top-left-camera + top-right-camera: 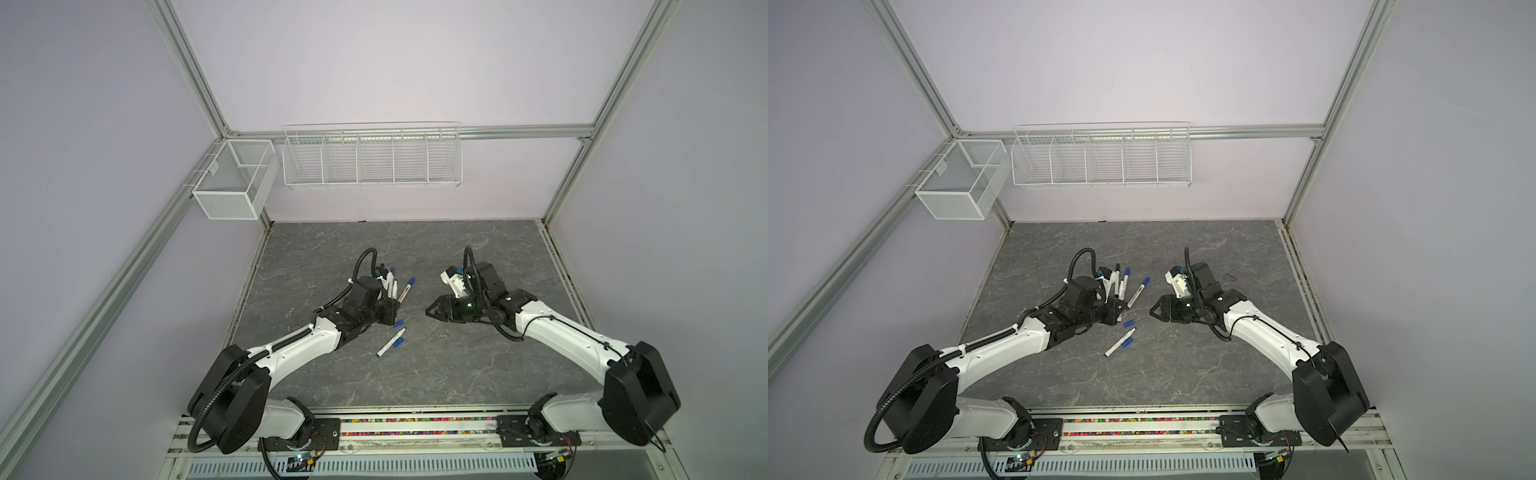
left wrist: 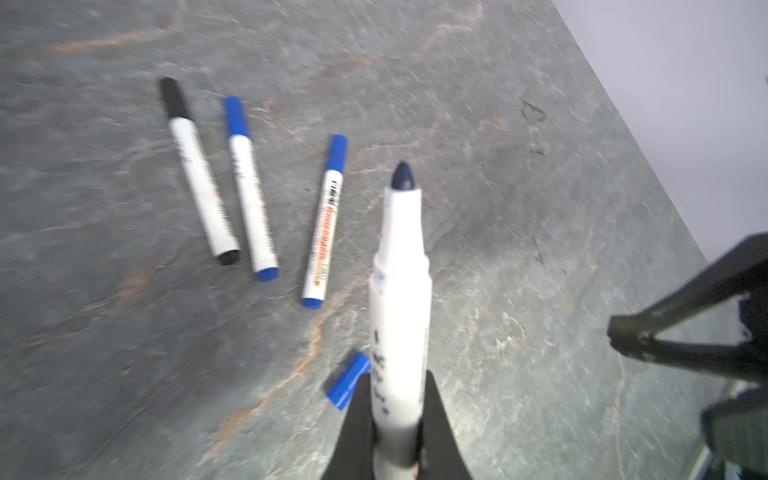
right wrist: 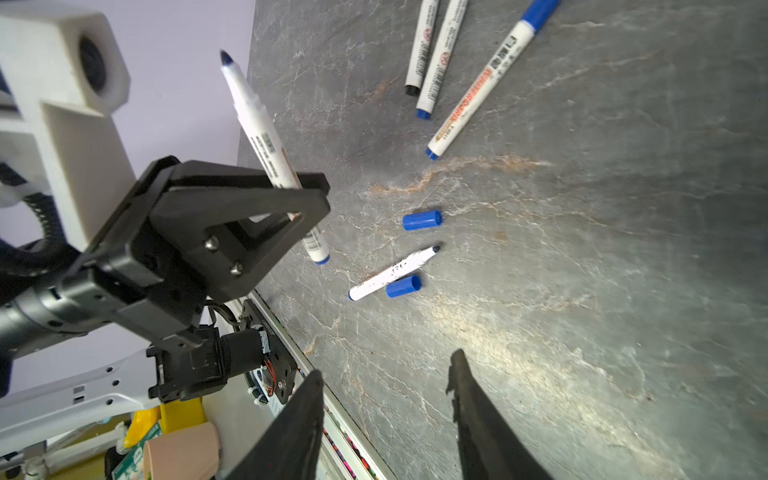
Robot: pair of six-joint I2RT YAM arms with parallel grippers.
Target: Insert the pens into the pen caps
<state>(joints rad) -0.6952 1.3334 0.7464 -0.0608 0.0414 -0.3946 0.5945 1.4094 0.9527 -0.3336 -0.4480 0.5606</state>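
The grey marbled tabletop (image 1: 415, 374) carries everything. The left claw (image 2: 398, 386) is clamped on the lower barrel of an uncapped pen (image 3: 257, 120), which stands steeply tilted, dark nib up and blue plug end down close to the surface. The right claw (image 3: 386, 365) faces it, fingers spread, nothing between them. I count five pens. Beyond the left claw lie a black-capped pen (image 2: 199, 170), a blue-capped pen (image 2: 249, 187) and another blue-capped pen (image 2: 324, 220), fanned out with caps towards the far wall. A second bare pen (image 3: 392, 272) lies flat nearer the robot, between the claws, nib aimed away and rightwards. Two caps lie loose: a blue cap (image 3: 422, 219) near that nib and a second blue cap (image 3: 403, 286) just beside its barrel.
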